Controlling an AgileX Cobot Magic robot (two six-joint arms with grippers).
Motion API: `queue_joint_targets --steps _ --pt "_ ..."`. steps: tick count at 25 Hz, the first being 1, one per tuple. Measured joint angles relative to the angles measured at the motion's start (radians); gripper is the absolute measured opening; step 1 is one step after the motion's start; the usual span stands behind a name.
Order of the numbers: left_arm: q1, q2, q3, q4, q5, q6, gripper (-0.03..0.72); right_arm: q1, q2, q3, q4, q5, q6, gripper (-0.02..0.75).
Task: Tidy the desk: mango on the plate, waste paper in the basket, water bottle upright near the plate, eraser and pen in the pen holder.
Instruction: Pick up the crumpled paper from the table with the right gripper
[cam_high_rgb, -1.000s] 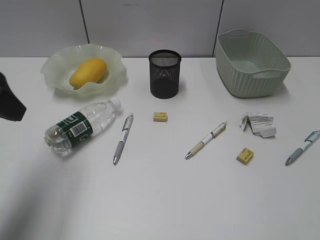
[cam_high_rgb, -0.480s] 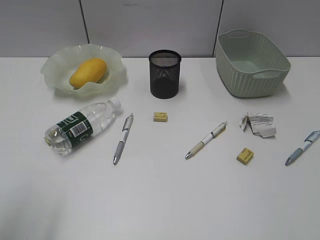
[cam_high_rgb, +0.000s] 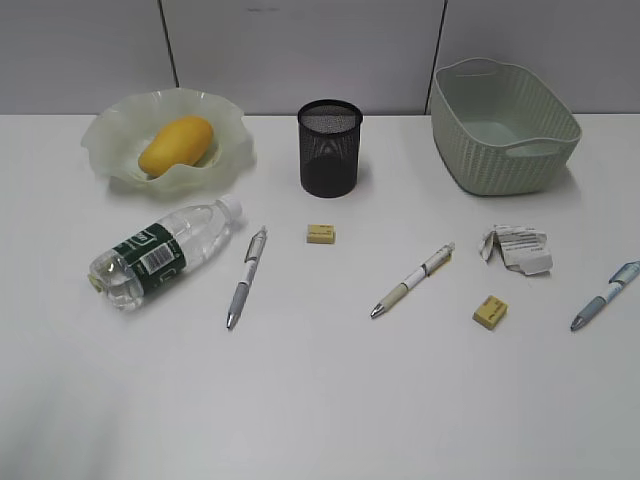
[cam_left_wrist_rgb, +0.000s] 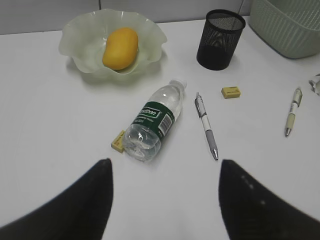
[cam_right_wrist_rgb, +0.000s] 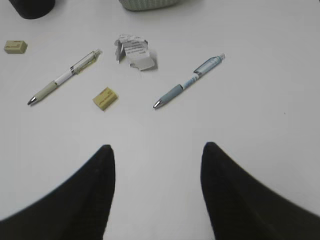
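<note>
Counting progress, we see only the mango (cam_high_rgb: 176, 145) on the plate (cam_high_rgb: 110, 130); the bottle (cam_high_rgb: 165, 252) at its six o'clock lies flat, paper (cam_high_rgb: 517, 248), pens, erasers remain; both arms' fingers (cam_left_wrist_rgb: 85, 205) spread, empty.

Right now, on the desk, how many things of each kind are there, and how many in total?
Pens: 3
Erasers: 3, one half hidden beside the bottle's base
Mango: 1
Plate: 1
Water bottle: 1
Pen holder: 1
Basket: 1
Waste paper: 1
Total: 12
</note>
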Motion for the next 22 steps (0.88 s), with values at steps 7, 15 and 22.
queue_joint_targets --steps 7,15,22 --pt "0.000 0.000 0.000 0.000 -0.001 0.000 0.498 0.000 0.456 -0.059 0.042 -0.188 -0.052 0.442" --pt "0.000 0.000 0.000 0.000 -0.001 0.000 0.488 0.000 0.837 -0.266 0.094 -0.205 -0.140 0.641" --pt "0.000 0.000 0.000 0.000 -0.001 0.000 0.488 0.001 1.006 -0.361 0.170 -0.258 -0.205 0.658"
